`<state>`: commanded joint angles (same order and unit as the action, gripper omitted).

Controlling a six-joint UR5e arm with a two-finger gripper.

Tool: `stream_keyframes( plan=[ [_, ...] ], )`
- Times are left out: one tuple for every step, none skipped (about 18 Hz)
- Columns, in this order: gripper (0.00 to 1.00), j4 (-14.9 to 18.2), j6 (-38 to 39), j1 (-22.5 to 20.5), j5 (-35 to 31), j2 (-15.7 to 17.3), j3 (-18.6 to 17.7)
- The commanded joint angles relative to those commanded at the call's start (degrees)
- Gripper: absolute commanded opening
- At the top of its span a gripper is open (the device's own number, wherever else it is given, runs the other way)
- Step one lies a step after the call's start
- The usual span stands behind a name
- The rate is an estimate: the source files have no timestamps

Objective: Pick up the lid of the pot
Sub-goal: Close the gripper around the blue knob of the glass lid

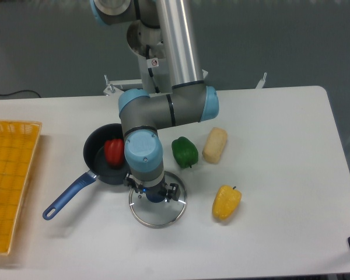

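Note:
The gripper [152,188] points down over the pot lid, its dark fingers spread apart and open. The lid [157,217] is a clear glass disc with a metal rim, lying flat on the table. Its blue knob [156,197] shows just below and between the fingers in the picture, with a visible gap to each side. The gripper body covers the upper left part of the lid. How high the fingertips are above the glass, I cannot tell.
A black pan [97,153] with a blue handle [69,196] holds a red item [114,153], left of the gripper. Right are a green pepper [185,152], a tan item [215,145] and a yellow pepper [226,203]. A yellow-orange crate [10,146] stands far left.

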<state>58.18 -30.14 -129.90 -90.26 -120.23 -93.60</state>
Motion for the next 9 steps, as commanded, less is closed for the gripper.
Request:
stream_keyframes(
  plan=[
    [1.00,0.00,-0.88,0.00,0.00,0.00,-0.26],
    [1.00,0.00,-1.32,0.09,-0.09,0.09,-0.35],
    [1.00,0.09,-1.41,0.00,-0.18,0.09,-0.36],
    [1.00,0.09,-1.50,0.09,-0.26,0.09,-0.36],
    [1.00,0.09,-1.50,0.09,-0.26,0.09,-0.36],
    [1.00,0.09,-1.59,0.09,-0.26,0.09,-0.36],
    [0.98,0.09,-1.59,0.00,-0.18,0.26,-0.27],
    [0.95,0.09,-1.68,-0.09,-0.18,0.35,-0.27],
    [0.94,0.09,-1.68,-0.09,-0.18,0.35,-0.27]
  ],
)
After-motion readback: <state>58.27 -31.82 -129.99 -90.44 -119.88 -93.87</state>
